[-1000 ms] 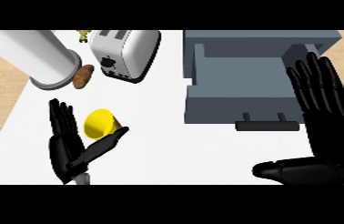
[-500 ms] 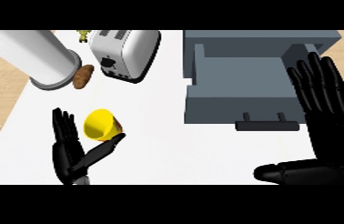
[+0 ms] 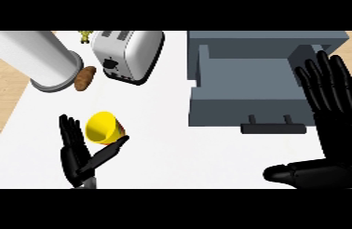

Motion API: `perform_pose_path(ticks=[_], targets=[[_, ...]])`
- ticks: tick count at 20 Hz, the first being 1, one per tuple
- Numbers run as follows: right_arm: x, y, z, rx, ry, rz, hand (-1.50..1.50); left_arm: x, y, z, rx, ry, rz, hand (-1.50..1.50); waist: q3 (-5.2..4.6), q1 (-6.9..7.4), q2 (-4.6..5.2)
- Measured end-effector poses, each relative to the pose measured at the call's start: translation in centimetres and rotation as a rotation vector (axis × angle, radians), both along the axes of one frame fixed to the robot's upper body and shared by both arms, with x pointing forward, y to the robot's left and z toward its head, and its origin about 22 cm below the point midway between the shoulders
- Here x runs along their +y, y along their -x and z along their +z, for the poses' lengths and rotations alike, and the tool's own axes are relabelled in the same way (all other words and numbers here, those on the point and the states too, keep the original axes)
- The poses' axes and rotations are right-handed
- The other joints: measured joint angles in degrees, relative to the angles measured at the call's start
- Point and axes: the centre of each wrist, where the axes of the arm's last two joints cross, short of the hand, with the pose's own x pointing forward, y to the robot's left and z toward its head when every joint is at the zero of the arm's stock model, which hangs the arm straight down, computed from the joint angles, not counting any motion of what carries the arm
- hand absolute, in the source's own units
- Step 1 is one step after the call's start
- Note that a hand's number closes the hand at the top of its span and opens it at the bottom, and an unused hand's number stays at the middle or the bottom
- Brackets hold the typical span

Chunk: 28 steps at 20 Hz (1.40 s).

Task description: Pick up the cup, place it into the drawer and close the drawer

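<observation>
A yellow cup (image 3: 103,127) stands upright on the white counter at the lower left. My left hand (image 3: 77,154) is just below and left of it, fingers straight and pointing up, thumb stretched out under the cup; it looks to touch the cup without curling round it. The grey drawer (image 3: 206,90) stands pulled out at the right, its inside empty and its dark handle (image 3: 272,128) facing me. My right hand (image 3: 331,111) stands open with fingers up along the drawer's right side, its thumb low at the right edge.
A white toaster (image 3: 131,53) stands at the top centre. A big white cylinder (image 3: 41,60) lies at the top left with a brown bread roll (image 3: 85,78) beside it. A small yellow-green thing (image 3: 85,35) sits to the left of the toaster. Wooden floor shows past the counter's left edge.
My left hand has slid a little lower and right, its fingers now closer to the cup's left side. The cup and the right hand have barely shifted.
</observation>
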Motion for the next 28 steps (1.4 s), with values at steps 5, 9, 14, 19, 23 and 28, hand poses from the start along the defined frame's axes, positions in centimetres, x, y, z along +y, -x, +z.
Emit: perform_pose_path(ticks=[5, 9, 14, 19, 23, 28], targets=[[0.9, 0.3, 0.6, 0.003, 0.004, 0.005, -1.50, 0.3, 1.0, -2.2, 0.010, -0.003, 0.009, -1.50, 0.00, 0.03, -0.01], [0.7, 0.5, -0.2, 0.002, 0.001, 0.007, -1.50, 1.2, 0.1, -3.4, 0.014, -0.001, 0.002, -1.50, 0.00, -0.04, 0.00], [0.8, 0.4, 0.3, 0.004, 0.002, 0.005, -1.50, 1.2, 0.4, -4.3, 0.012, 0.004, -0.012, -1.50, 0.01, 0.00, -0.01], [0.8, 0.5, 0.5, 0.007, 0.008, 0.006, -1.50, 1.3, -0.6, -4.5, -0.014, 0.017, -0.034, -1.50, 0.00, -0.02, 0.00], [0.7, 1.2, 0.5, 0.000, 0.007, 0.008, -1.50, 1.8, -1.1, -5.2, -0.031, 0.044, -0.037, -1.50, 0.00, -0.10, 0.00], [1.0, 0.8, 0.7, 0.000, 0.002, 0.013, -1.50, 1.8, -2.0, -5.6, -0.050, 0.081, -0.045, -1.50, 0.00, -0.10, 0.01]])
